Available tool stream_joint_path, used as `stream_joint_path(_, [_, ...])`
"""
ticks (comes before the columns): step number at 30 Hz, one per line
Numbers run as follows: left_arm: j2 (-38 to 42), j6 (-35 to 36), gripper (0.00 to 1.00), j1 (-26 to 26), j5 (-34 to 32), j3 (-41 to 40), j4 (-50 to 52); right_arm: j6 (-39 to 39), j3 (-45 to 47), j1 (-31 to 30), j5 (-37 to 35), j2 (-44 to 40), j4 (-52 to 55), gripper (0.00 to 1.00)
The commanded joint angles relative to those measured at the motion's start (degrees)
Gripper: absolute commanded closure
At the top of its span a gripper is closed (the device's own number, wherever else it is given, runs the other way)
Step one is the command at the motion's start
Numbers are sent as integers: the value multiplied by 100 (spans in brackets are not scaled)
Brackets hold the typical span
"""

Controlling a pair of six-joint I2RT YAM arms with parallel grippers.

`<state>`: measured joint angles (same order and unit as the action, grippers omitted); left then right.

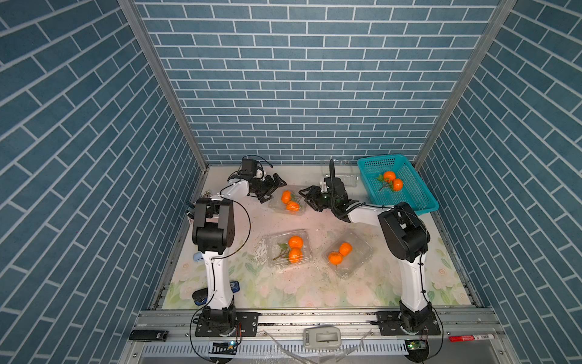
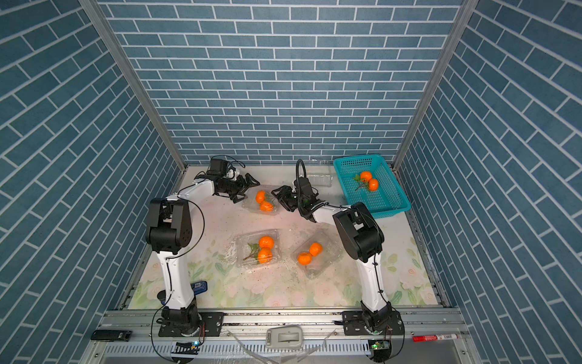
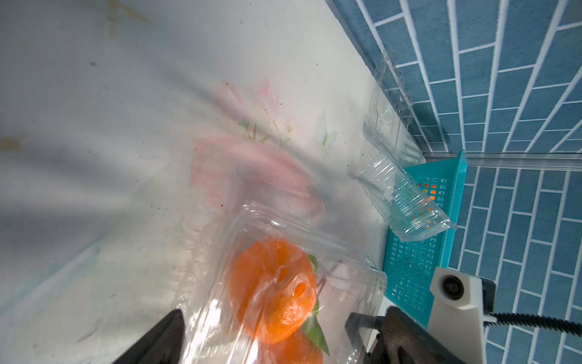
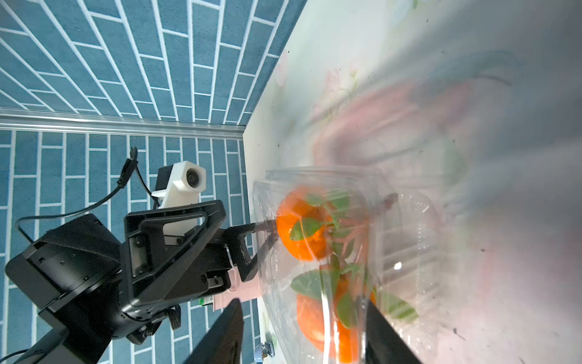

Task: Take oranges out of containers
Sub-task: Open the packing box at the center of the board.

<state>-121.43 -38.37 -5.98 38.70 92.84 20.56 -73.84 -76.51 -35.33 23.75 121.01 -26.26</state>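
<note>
Left wrist view: a pair of oranges (image 3: 269,283) sits inside a clear box (image 3: 349,252) whose lid looks to be down over them. In both top views that box lies on the worktop (image 1: 315,293) at far centre, between the two end effectors. Risk, my reading: the plastic is thin and light. A pinch at one end with nothing steadying the other could drag or tip the whole box rather than lift the lid. A hard squeeze could buckle the wall onto the fruit. Stem and leaves tie the two together, so they may tumble out as one. The end effectors face each other across a small box and could clash. Left end effector (image 1: 275,191): jaws at full spread, straddling one end of the box, holding nothing. Right end effector (image 1: 307,199): jaws roughly half apart around the opposite end. The right wrist view shows a gap on one side, so I judge no grip yet. Left arm (image 1: 217,271) and right arm (image 1: 412,280) rise from the near rail (image 1: 315,318), elbows high, forearms sloping inward. Two near boxes (image 1: 272,242) hold fruit. An empty box (image 1: 343,176) and a basket (image 1: 412,195) with two oranges sit far right.
</note>
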Motion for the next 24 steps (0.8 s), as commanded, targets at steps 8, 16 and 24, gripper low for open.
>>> stream_joint_path(8, [132, -142, 1, -26, 330, -143, -280, -769, 84, -127, -65, 220, -778, 57])
stream_joint_path(16, [163, -169, 1, -26, 358, -135, -278, -951, -233, -343, -171, 428, -834, 59])
stream_joint_path(24, [187, -231, 1, -17, 383, -168, -321, -1371, 128, -343, -538, 348, -1276, 70])
